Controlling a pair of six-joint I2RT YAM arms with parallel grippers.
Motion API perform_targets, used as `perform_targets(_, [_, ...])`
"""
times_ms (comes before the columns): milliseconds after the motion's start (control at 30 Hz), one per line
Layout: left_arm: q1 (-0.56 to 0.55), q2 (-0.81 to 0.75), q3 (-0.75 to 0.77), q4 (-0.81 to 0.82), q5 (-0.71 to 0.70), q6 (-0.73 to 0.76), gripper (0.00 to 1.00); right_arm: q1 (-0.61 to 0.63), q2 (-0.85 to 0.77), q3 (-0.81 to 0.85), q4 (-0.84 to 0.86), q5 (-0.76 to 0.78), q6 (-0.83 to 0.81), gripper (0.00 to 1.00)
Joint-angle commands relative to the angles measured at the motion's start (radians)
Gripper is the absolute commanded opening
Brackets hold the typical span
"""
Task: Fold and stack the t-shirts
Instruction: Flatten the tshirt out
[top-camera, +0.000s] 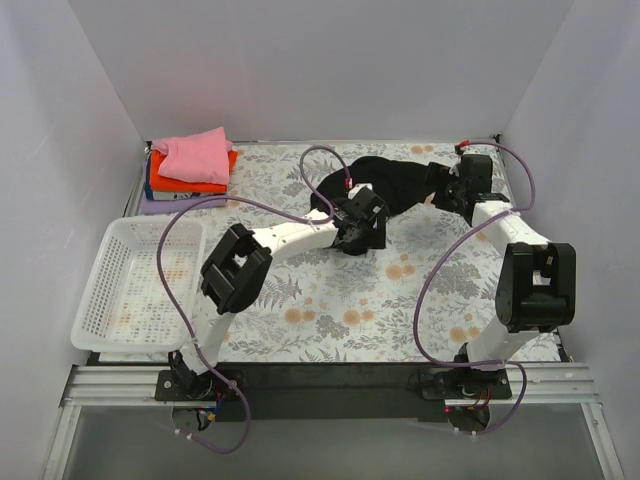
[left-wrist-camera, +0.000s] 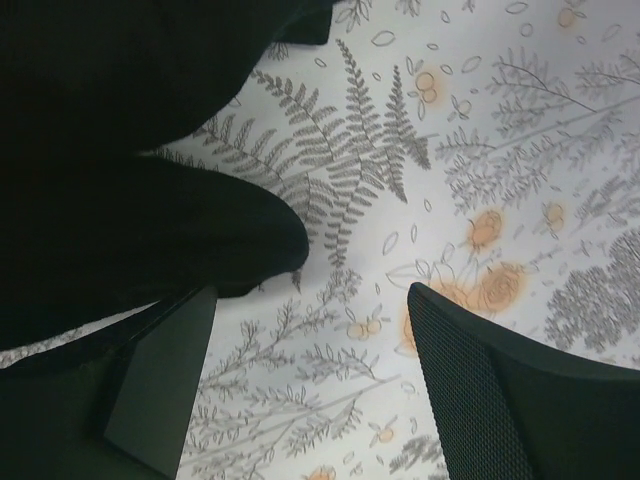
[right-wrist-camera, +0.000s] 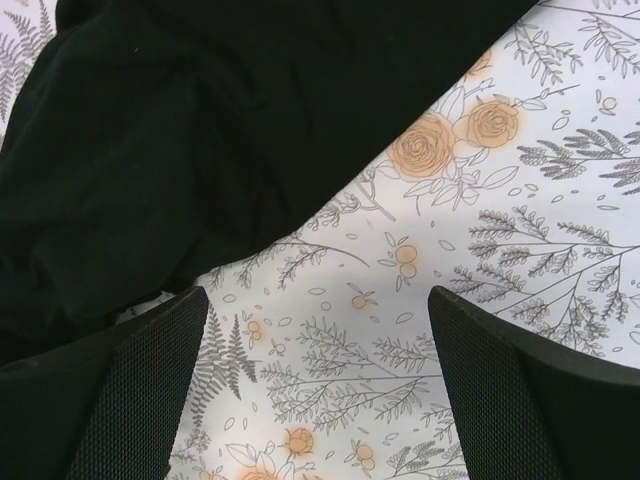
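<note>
A black t-shirt (top-camera: 395, 182) lies crumpled at the back middle of the table. My left gripper (top-camera: 358, 232) is open just at its near left edge; in the left wrist view (left-wrist-camera: 310, 380) the black cloth (left-wrist-camera: 130, 180) lies ahead and left of the fingers, nothing between them. My right gripper (top-camera: 452, 190) is open at the shirt's right end; in the right wrist view (right-wrist-camera: 320, 390) the black shirt (right-wrist-camera: 200, 120) fills the upper left, beyond the fingers. A stack at the back left holds a pink tee (top-camera: 197, 155) on an orange one (top-camera: 190, 182), with lilac cloth (top-camera: 165, 205) beneath.
A white mesh basket (top-camera: 140, 285) stands at the left front. The flowered grey tablecloth (top-camera: 400, 300) covers the table. Purple cables loop over both arms. White walls close in the back and sides.
</note>
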Motion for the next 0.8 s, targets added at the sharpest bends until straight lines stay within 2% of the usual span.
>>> perform_targets(0, [-0.003,0.04,0.079,-0.041,-0.078,0.007,0.76,-0.032,0.035,0.067,0.034,-0.026,0.004,0.97])
perform_targets(133, [-0.002,0.09,0.137,-0.066,-0.143,0.023,0.74,-0.067,0.095,0.13,0.034,-0.062,0.004,0.97])
perform_targets(300, [-0.003,0.161,0.203,-0.117,-0.22,0.047,0.64,-0.072,0.156,0.197,0.034,-0.082,0.001,0.96])
perform_targets(367, [-0.003,0.184,0.208,-0.117,-0.224,0.065,0.55,-0.072,0.172,0.211,0.037,-0.089,0.002,0.96])
perform_targets(400, [-0.003,0.192,0.208,-0.128,-0.229,0.07,0.48,-0.072,0.189,0.226,0.037,-0.092,0.004,0.96])
perform_targets(433, [-0.002,0.198,0.21,-0.136,-0.238,0.072,0.37,-0.072,0.198,0.236,0.035,-0.095,0.002,0.96])
perform_targets(500, [-0.003,0.207,0.2,-0.149,-0.267,0.081,0.2,-0.072,0.227,0.269,0.035,-0.098,0.001,0.96])
perform_targets(533, [-0.003,0.199,0.182,-0.162,-0.278,0.079,0.03,-0.072,0.239,0.283,0.034,-0.099,-0.002,0.96])
perform_targets(567, [-0.003,0.19,0.165,-0.163,-0.295,0.079,0.0,-0.072,0.251,0.3,0.035,-0.1,-0.004,0.96])
perform_targets(633, [0.001,0.141,0.13,-0.165,-0.298,0.087,0.0,-0.072,0.302,0.358,0.034,-0.097,-0.012,0.96])
perform_targets(733, [0.006,0.018,0.012,-0.148,-0.28,0.089,0.0,-0.072,0.382,0.445,0.026,-0.082,-0.027,0.96])
perform_targets(767, [0.006,-0.021,-0.06,-0.139,-0.275,0.089,0.0,-0.072,0.402,0.467,0.015,-0.074,-0.033,0.93])
